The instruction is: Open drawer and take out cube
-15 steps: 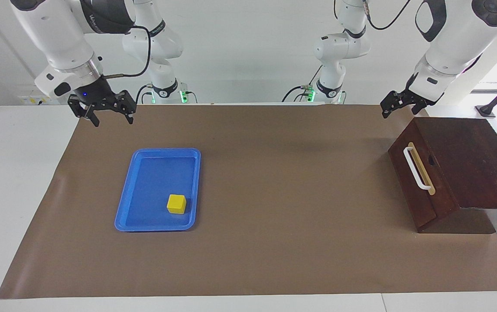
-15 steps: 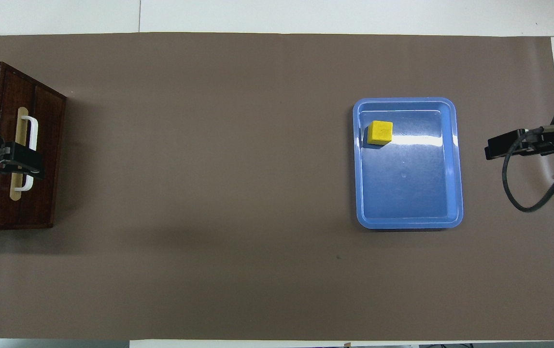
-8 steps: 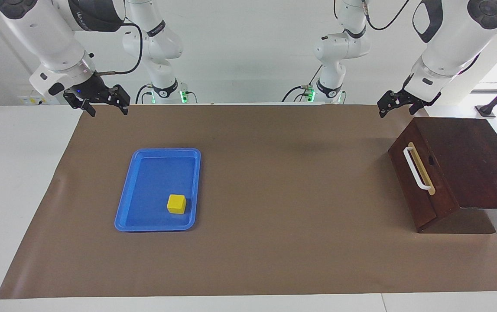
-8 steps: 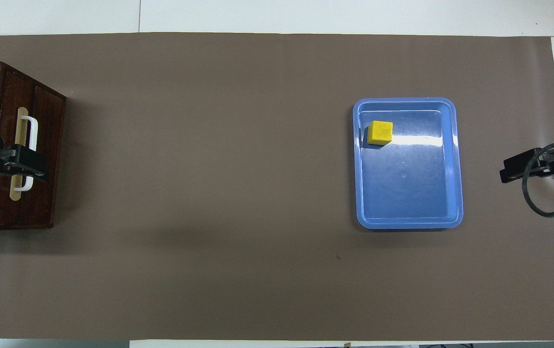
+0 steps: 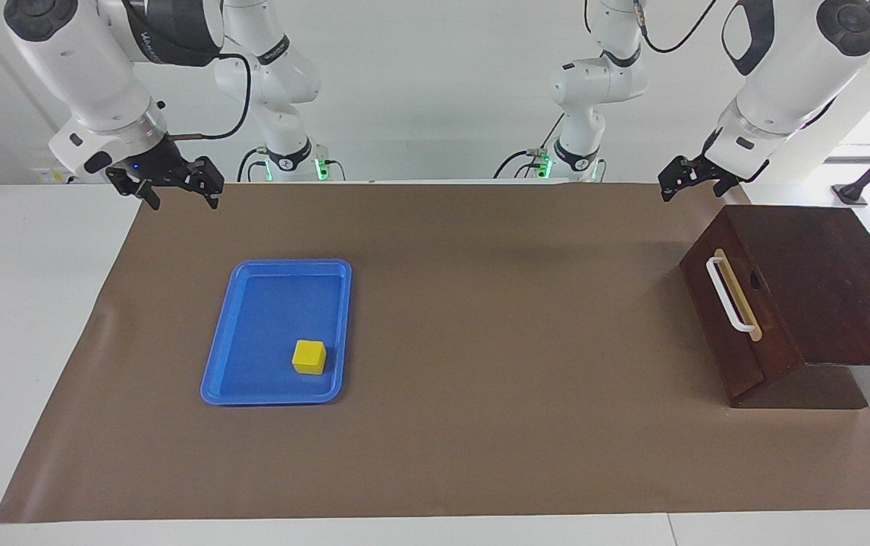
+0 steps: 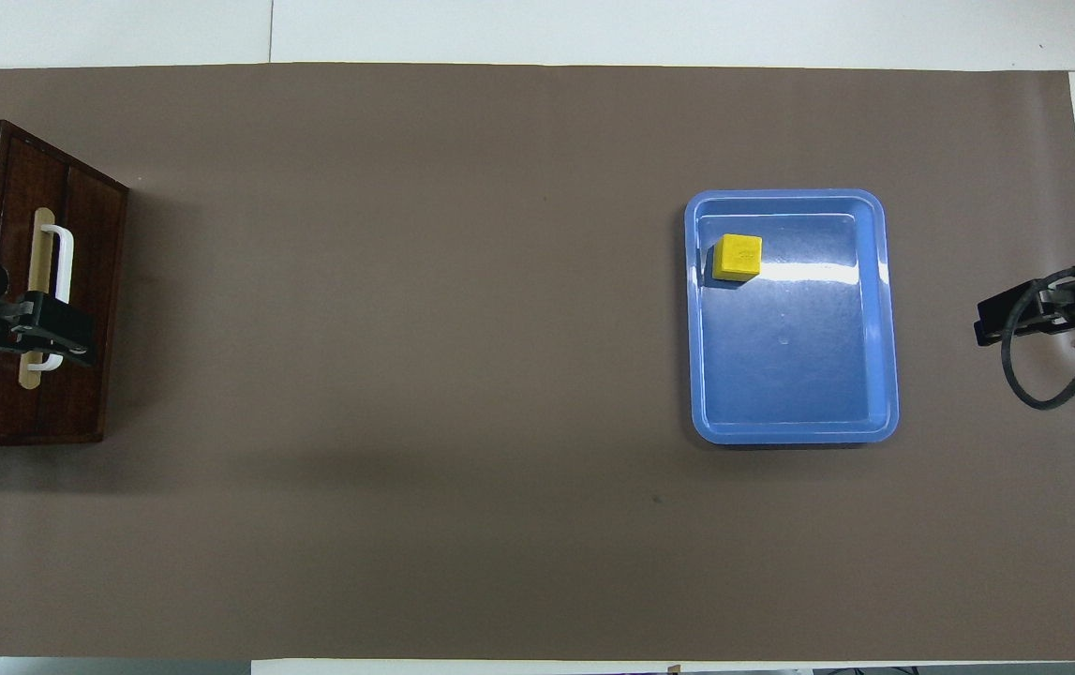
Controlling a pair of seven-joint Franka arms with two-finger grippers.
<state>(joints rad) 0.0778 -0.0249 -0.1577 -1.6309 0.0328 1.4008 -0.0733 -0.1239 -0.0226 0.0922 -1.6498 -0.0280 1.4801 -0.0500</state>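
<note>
So the cube (image 5: 309, 356) is sitting in the blue tray (image 5: 215, 364), in the corner farthest from the robots and on the side facing the middle of the table. It's already out of the drawer (image 5: 730, 318), which looks pushed fully shut in its dark wooden box (image 5: 821, 280) at the left arm's end of the table. My guess is the task is basically done.

The relation that matters: the drawer front faces the middle of the table, and its white bar handle (image 5: 730, 296) runs nearer-to-farther from the robots. Any pull would have to go toward the right arm's end. The left gripper (image 5: 689, 176) is by far the closer one — it hangs raised above the drawer's handle, about midway along the box's front, fingers spread and holding nothing. From overhead it overlaps the handle, but the facing view shows it well up and apart.

The right gripper (image 5: 174, 182) hovers over the mat's edge near the tray — also spread wide, empty.

The cube itself: small, bright yellow, crisp edges, resting flat.
</note>
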